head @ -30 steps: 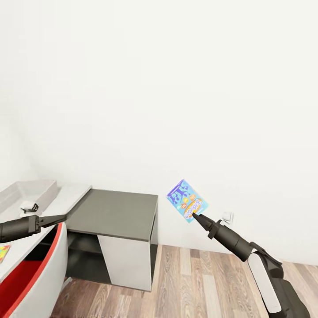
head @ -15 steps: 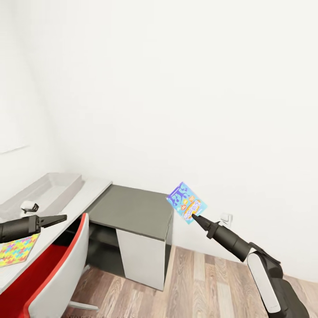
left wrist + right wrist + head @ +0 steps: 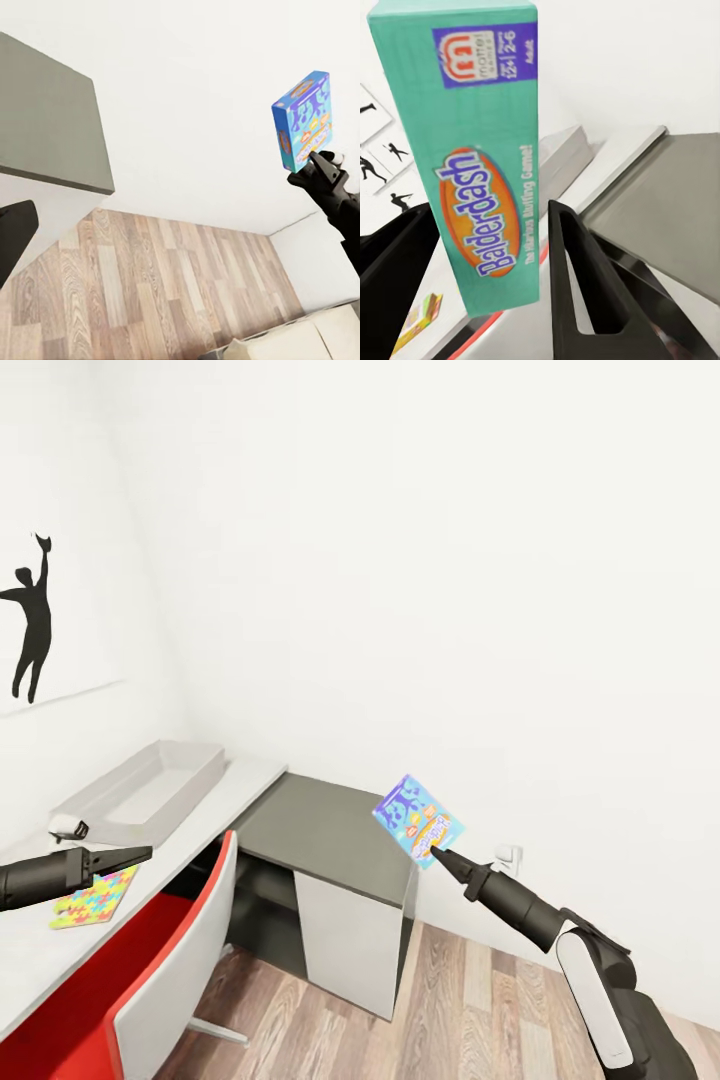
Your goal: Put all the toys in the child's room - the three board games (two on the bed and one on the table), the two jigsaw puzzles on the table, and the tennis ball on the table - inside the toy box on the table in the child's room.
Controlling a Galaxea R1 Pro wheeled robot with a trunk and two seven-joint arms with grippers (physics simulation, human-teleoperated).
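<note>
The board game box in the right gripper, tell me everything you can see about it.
The board game box is a flat rectangular carton, apparently cardboard. Its broad face is blue and purple with an orange logo; its narrow teal edge reads "Balderdash" in an orange oval, with a purple Mattel label above. The right gripper is shut on its lower end, one dark finger on each side, holding it tilted in mid-air in front of the white wall, beside the dark grey cabinet top. Nothing else touches it.

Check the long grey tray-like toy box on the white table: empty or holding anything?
Looks empty: the grey toy box shows bare floor, though its near wall hides part.
</note>
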